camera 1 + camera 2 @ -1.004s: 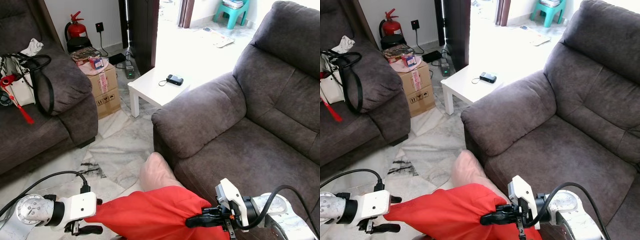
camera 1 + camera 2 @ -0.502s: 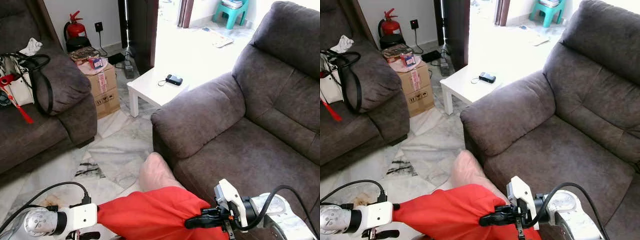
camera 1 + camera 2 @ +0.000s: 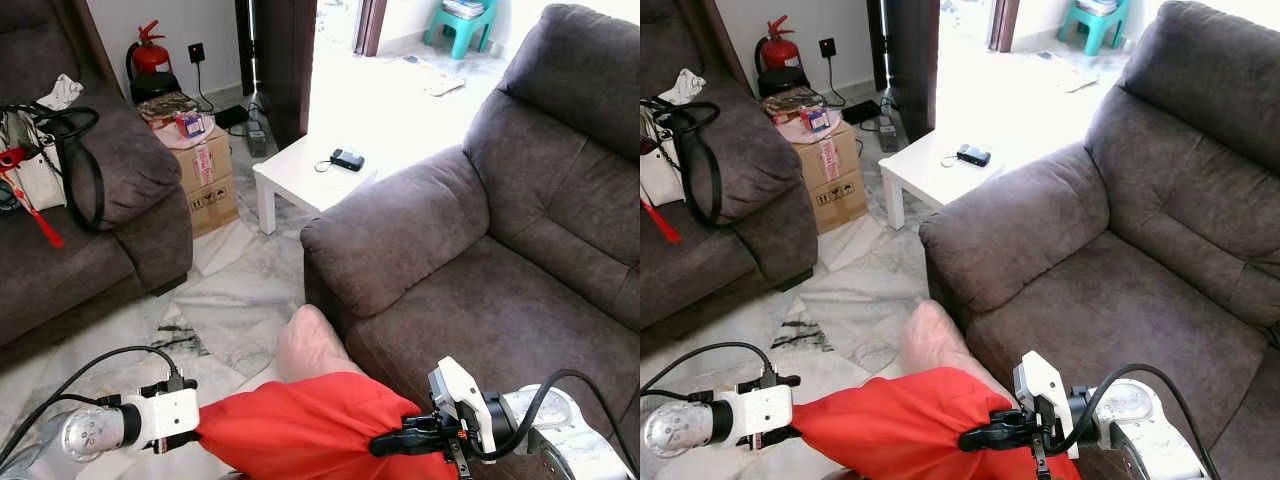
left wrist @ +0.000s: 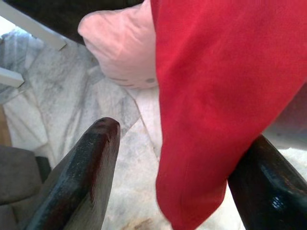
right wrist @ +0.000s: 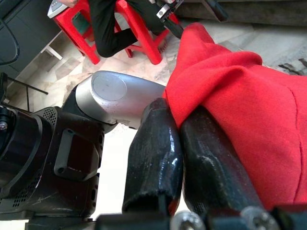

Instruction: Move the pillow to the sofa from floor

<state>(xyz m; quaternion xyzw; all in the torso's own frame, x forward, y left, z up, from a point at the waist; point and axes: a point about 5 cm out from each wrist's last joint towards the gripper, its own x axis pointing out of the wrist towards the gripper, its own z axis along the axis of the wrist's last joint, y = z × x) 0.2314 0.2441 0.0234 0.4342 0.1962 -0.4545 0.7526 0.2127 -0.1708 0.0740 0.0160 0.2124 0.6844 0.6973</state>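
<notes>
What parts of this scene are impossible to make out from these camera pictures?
- Red pillow: its lower part is cut off by the bottom edge of the eye views.
- Left gripper: in the eye views its fingers are partly hidden behind its white camera housing.
- Small dark object on the white table: too small to identify.
- Person in the right wrist view: cut off by the top edge.
- Handbag: cut by the left edge.

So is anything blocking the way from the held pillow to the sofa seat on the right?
Nothing visible does. The red pillow hangs between the left gripper, open around one end, and the right gripper, pinching the other. The sofa seat beside it lies bare; only its armrest rises nearby, ahead.
</notes>
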